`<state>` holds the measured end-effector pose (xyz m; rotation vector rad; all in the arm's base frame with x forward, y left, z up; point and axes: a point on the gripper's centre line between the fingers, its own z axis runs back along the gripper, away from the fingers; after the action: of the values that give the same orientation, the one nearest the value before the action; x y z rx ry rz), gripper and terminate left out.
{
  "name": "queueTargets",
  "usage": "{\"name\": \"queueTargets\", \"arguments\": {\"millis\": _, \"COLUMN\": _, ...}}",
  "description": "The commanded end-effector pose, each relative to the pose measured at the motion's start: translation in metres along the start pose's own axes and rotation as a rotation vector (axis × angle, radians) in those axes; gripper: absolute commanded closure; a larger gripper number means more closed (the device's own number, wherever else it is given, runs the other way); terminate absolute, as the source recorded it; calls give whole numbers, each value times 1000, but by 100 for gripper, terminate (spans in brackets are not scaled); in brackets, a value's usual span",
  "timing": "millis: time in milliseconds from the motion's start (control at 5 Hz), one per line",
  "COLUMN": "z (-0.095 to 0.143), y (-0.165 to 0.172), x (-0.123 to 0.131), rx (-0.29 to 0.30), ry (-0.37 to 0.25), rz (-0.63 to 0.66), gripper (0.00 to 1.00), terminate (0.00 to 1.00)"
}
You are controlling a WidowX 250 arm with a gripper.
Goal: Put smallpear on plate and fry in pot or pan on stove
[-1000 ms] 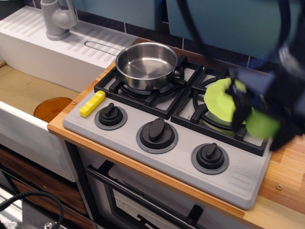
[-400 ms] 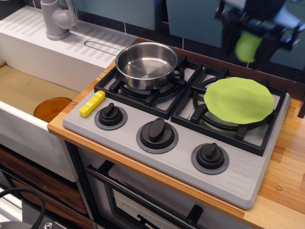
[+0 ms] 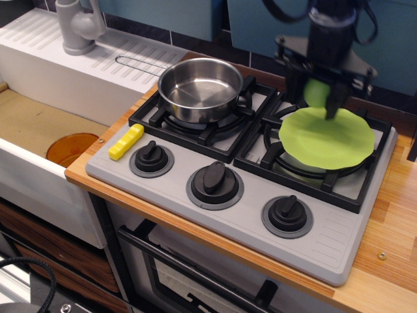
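My gripper (image 3: 319, 96) hangs over the back left rim of the lime-green plate (image 3: 329, 138), which lies on the right burner of the stove (image 3: 241, 195). It is shut on the light-green smallpear (image 3: 316, 92), held just above the plate; the arm is blurred. The yellow fry (image 3: 126, 141) lies on the stove's front left corner, next to the left knob. The steel pot (image 3: 200, 89) stands empty on the left burner.
A sink (image 3: 39, 124) with a translucent orange disc (image 3: 70, 149) lies to the left, with a grey tap (image 3: 78, 26) behind it. Three black knobs (image 3: 214, 178) line the stove front. Wooden counter (image 3: 391, 228) lies to the right.
The gripper with the pear rose from the plate's front right to the back, then came down and left to just over the plate's back rim.
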<state>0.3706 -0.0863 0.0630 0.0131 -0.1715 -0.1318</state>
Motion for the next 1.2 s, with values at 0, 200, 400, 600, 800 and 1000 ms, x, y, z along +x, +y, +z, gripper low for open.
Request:
{"name": "queueTargets", "arguments": {"millis": 0, "z": 7, "y": -27, "x": 6, "rx": 42, "ry": -32, "rz": 47, "gripper": 0, "terminate": 0}}
{"name": "queueTargets", "arguments": {"millis": 200, "z": 18, "y": -34, "x": 1, "rx": 39, "ry": -22, "rz": 54, "gripper": 0, "terminate": 0}}
{"name": "queueTargets", "arguments": {"millis": 400, "z": 34, "y": -35, "x": -2, "rx": 34, "ry": 0, "rz": 55, "gripper": 0, "terminate": 0}}
{"name": "queueTargets", "arguments": {"millis": 600, "z": 61, "y": -31, "x": -9, "rx": 32, "ry": 49, "rz": 46, "gripper": 0, "terminate": 0}}
{"name": "queueTargets", "arguments": {"millis": 800, "z": 88, "y": -26, "x": -17, "rx": 27, "ry": 90, "rz": 26, "gripper": 0, "terminate": 0}}
{"name": "queueTargets", "arguments": {"millis": 1000, "z": 88, "y": -26, "x": -17, "rx": 27, "ry": 90, "rz": 26, "gripper": 0, "terminate": 0}}
